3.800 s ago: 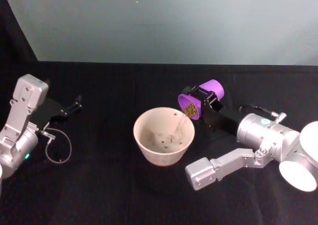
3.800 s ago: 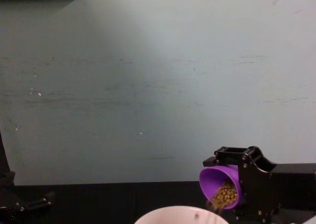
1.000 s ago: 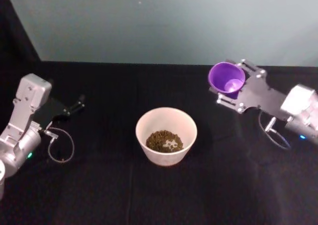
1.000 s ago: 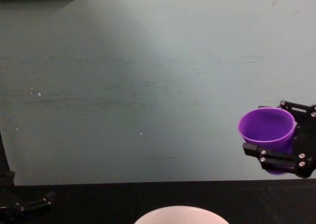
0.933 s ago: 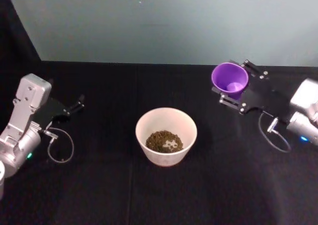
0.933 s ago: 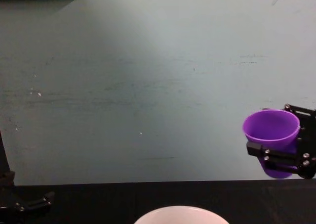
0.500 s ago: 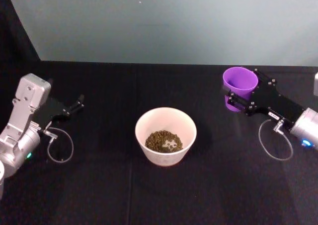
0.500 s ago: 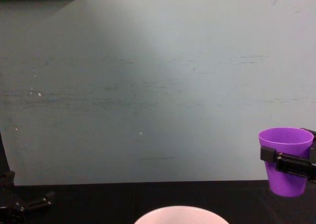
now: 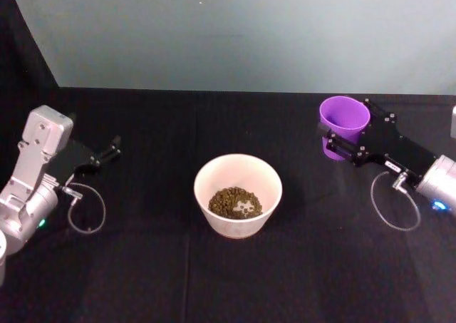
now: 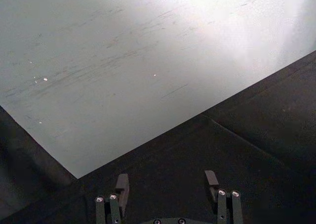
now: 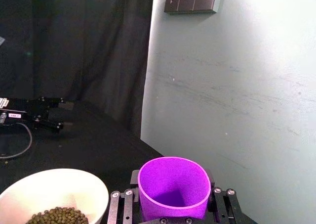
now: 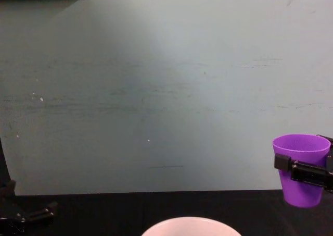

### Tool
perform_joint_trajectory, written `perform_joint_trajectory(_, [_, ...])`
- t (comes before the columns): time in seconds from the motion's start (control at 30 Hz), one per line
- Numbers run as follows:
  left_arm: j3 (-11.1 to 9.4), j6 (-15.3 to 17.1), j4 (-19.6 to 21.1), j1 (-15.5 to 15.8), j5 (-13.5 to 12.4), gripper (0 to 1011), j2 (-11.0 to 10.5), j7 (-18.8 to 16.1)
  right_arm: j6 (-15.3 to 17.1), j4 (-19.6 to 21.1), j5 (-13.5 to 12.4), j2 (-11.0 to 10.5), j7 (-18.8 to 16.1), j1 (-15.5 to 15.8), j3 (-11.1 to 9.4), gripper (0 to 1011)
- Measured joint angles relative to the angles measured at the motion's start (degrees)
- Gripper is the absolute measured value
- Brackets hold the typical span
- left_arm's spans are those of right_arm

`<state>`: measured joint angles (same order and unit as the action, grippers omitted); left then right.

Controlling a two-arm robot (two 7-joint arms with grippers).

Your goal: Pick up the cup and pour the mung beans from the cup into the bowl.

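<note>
1. Change of state. A few seconds ago the cup point(image 9: 344, 116) lay tipped beside the bowl point(image 9: 204, 175) with beans running out of its mouth. It is now held righted at the right of the head view, well apart from the bowl. Over the last half second it has hardly moved.
2. Contents. The mung beans point(image 9: 235, 203) lie heaped in the bottom of the bowl at the centre of the frame. The right wrist view looks into the cup point(image 11: 173, 187) and shows bare purple wall with no beans.
3. Meaning for the task. Judged from this, the pour is complete. What remains, at most, is setting the cup down and letting go.
4. Orientation. The cup's long axis is vertical, with the mouth up and the narrower base down, as the chest view point(image 12: 301, 168) shows from the side. Whether the base touches the tabletop point(image 9: 214, 280) or hangs just above it cannot be told.
5. Right gripper point(image 9: 349, 134). It is closed on the cup just below the rim, one finger on each side of the cup.
6. Left gripper point(image 10: 167, 184). It is parked at the left of the head view, near the tabletop, with its fingers spread and nothing between them.
</note>
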<state>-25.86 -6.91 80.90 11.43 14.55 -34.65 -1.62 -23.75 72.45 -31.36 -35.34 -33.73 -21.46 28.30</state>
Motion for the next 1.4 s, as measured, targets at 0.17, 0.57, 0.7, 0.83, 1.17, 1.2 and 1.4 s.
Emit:
perform_joint_trajectory(0.17, [0.0, 0.0, 0.0, 0.0, 0.0, 1000, 0.0, 0.0, 0.0, 0.2, 0.4, 0.2, -0.1, 0.1, -0.1, 735])
perform_joint_trajectory(0.57, [0.0, 0.0, 0.0, 0.0, 0.0, 1000, 0.0, 0.0, -0.5, -2.2, -3.7, 1.5, -4.5, 1.5, -2.3, 735])
perform_joint_trajectory(0.7, [0.0, 0.0, 0.0, 0.0, 0.0, 1000, 0.0, 0.0, -0.4, -3.7, -4.9, 2.0, -6.2, 1.8, -2.8, 735])
perform_joint_trajectory(0.83, [0.0, 0.0, 0.0, 0.0, 0.0, 1000, 0.0, 0.0, 0.7, -5.2, -5.5, 2.4, -7.7, 1.7, -2.9, 736])
perform_joint_trajectory(1.17, [0.0, 0.0, 0.0, 0.0, 0.0, 1000, 0.0, 0.0, 3.3, -8.6, -4.6, 4.4, -9.7, 1.6, -1.9, 736])
perform_joint_trajectory(1.2, [0.0, 0.0, 0.0, 0.0, 0.0, 1000, 0.0, 0.0, 3.3, -8.9, -4.6, 4.6, -9.9, 1.6, -1.9, 735])
perform_joint_trajectory(1.4, [0.0, 0.0, 0.0, 0.0, 0.0, 1000, 0.0, 0.0, 2.4, -10.4, -3.3, 5.9, -11.2, 1.6, -1.4, 736])
